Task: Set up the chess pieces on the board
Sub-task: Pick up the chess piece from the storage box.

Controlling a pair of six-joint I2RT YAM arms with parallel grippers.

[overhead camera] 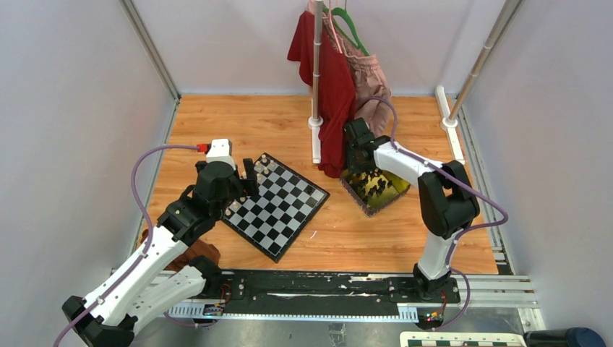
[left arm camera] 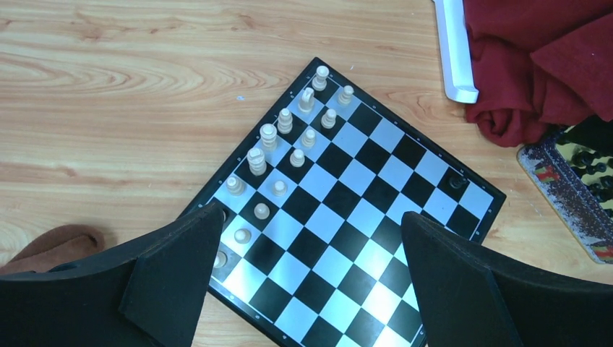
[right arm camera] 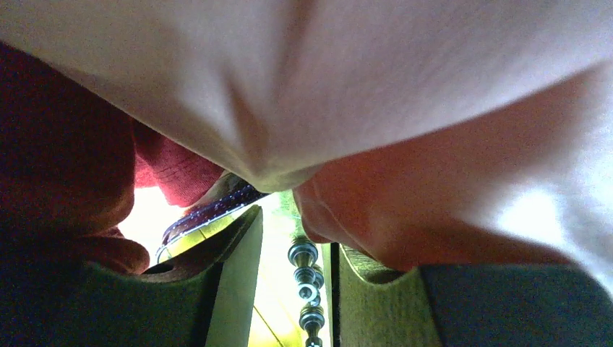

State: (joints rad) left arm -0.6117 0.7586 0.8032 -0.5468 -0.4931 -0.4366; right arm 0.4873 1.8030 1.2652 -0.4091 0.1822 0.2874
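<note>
The board [overhead camera: 278, 206] lies turned like a diamond left of centre. Several cream chess pieces [left arm camera: 268, 134] stand in two rows along its far-left edge, and they also show in the top view [overhead camera: 260, 168]. One black piece [left arm camera: 455, 182] stands at the board's right corner. My left gripper [left arm camera: 311, 211] hovers open and empty over the board's left corner [overhead camera: 251, 176]. My right gripper [overhead camera: 356, 160] is down in the gold tray [overhead camera: 390, 195] of black pieces. Its jaws stand slightly apart on either side of a dark piece [right arm camera: 306, 285], with a gap on the left.
A clothes rack pole [overhead camera: 316, 79] with a red garment [overhead camera: 334, 87] and a pink one [overhead camera: 369, 76] stands behind the tray. The cloth drapes over the right wrist camera [right arm camera: 361, 87]. A brown object [overhead camera: 196, 253] lies near the left arm. Frame posts stand at the corners.
</note>
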